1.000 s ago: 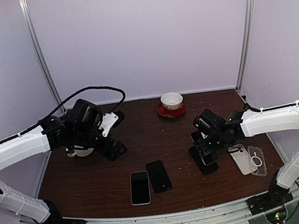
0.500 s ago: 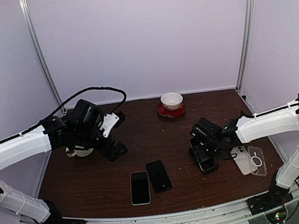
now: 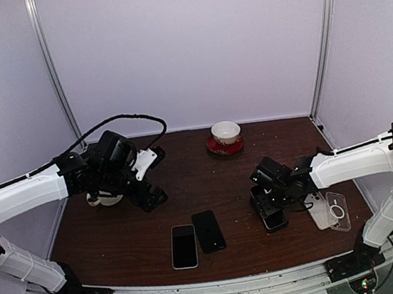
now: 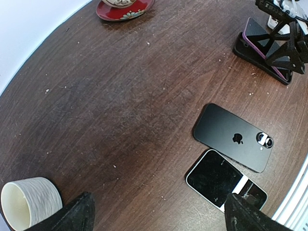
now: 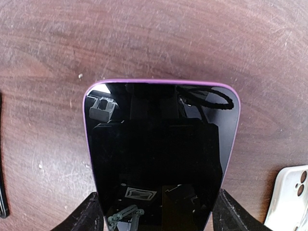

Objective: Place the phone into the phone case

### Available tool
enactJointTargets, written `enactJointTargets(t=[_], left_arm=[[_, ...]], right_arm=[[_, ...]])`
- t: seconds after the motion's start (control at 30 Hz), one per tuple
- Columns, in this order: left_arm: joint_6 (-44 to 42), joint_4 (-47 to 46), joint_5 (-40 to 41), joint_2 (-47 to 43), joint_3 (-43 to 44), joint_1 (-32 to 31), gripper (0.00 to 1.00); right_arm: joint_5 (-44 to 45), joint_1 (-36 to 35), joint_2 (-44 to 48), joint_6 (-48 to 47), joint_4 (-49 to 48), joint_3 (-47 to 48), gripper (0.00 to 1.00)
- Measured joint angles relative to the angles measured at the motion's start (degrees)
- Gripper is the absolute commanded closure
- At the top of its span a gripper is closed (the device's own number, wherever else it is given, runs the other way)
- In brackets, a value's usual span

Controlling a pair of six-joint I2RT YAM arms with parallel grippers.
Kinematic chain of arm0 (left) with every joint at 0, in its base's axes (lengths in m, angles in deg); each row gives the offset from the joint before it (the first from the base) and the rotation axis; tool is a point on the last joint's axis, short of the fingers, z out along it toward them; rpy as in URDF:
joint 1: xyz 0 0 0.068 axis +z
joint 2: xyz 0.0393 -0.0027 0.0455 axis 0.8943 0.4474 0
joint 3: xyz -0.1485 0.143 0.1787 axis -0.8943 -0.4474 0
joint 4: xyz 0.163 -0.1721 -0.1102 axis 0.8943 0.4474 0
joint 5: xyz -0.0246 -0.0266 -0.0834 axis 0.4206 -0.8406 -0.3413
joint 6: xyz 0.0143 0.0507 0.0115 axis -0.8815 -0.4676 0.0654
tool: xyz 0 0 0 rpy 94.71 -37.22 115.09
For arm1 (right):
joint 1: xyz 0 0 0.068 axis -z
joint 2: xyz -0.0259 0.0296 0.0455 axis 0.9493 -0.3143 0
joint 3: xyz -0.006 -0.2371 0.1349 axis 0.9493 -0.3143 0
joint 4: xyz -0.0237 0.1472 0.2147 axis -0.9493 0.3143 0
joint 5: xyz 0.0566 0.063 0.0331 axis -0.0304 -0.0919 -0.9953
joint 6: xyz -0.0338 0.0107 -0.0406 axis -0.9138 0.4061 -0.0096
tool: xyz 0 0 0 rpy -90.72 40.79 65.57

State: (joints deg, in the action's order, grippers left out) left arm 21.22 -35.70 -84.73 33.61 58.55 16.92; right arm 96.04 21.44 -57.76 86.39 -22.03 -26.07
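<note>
Presently, the phone (image 5: 161, 159), identified by its purple rim and dark screen, is pinched along its long edges by the right end effector (image 5: 159, 214), one finger (image 5: 89, 214) being seated against each side. In the left wrist view the phone is seen tilted, its lower end set at the black phone case (image 4: 252, 57), which lies flat on the right half of the table (image 3: 121, 235); whether the phone is seated in the case cannot be told. The left end effector (image 4: 159, 207) is spread wide with nothing between its fingers and is held above the left part of the table, near a white ribbed cup (image 4: 29, 202). Two further phones are laid side by side at the near middle: a face-up phone (image 3: 183, 246) on the left and a black phone (image 3: 209, 231), back up, just beside it on the right. A clear case (image 3: 338, 211) and a white case (image 3: 317, 209) are placed to the right of the right end effector. A bowl on a red saucer (image 3: 226, 135) is located at the far edge.
</note>
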Motion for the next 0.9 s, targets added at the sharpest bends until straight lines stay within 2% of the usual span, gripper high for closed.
enactJointTargets(t=[0.27, 0.43, 0.6, 0.8, 0.9], left_arm=[[0.0, 0.0, 0.0, 0.3, 0.0, 0.0, 0.02], [0.0, 0.0, 0.0, 0.3, 0.0, 0.0, 0.03], [0.0, 0.0, 0.0, 0.3, 0.0, 0.0, 0.02], [0.0, 0.0, 0.0, 0.3, 0.0, 0.0, 0.03], [0.0, 0.0, -0.1, 0.3, 0.0, 0.0, 0.02]], right_arm=[[-0.6, -0.2, -1.2, 1.3, 2.0, 0.7, 0.52], [-0.5, -0.1, -2.0, 3.8, 3.5, 1.3, 0.46], [-0.4, 0.0, -4.4, 5.2, 4.9, 2.8, 0.33], [-0.9, 0.1, -5.7, 6.1, 7.1, 4.5, 0.02], [-1.5, 0.2, -6.7, 6.6, 9.2, 4.7, 0.01]])
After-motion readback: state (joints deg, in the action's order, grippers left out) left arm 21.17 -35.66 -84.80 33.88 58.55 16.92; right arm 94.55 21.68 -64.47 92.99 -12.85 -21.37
